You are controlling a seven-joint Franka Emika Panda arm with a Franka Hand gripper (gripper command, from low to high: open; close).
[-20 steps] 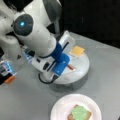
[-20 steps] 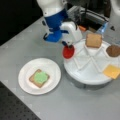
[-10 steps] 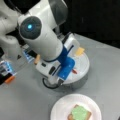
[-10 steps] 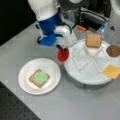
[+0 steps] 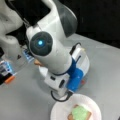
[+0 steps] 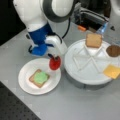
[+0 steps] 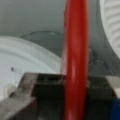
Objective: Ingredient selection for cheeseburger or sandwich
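My gripper (image 6: 55,60) is shut on the red tomato disc (image 6: 55,63), held on edge just above the right rim of the white plate (image 6: 25,72). In the wrist view the tomato disc (image 7: 75,57) runs upright through the middle, with the plate (image 7: 22,60) at the right. On the plate lies a tan toast square (image 6: 33,80) topped with green lettuce (image 6: 41,77); the same stack (image 5: 80,113) shows in both front views. The sectioned tray (image 6: 82,72) holds another toast square (image 6: 93,40), the dark brown patty (image 6: 113,50) and the orange cheese square (image 6: 112,71).
The arm's body hides most of the sectioned tray (image 5: 86,62) in a front view. Dark equipment with an orange part (image 6: 82,28) stands behind the tray. A black perforated mat (image 6: 12,107) lies at a front view's bottom left.
The gripper has carried the tomato disc off the tray's side and toward the plate, lowering it near the plate's rim.
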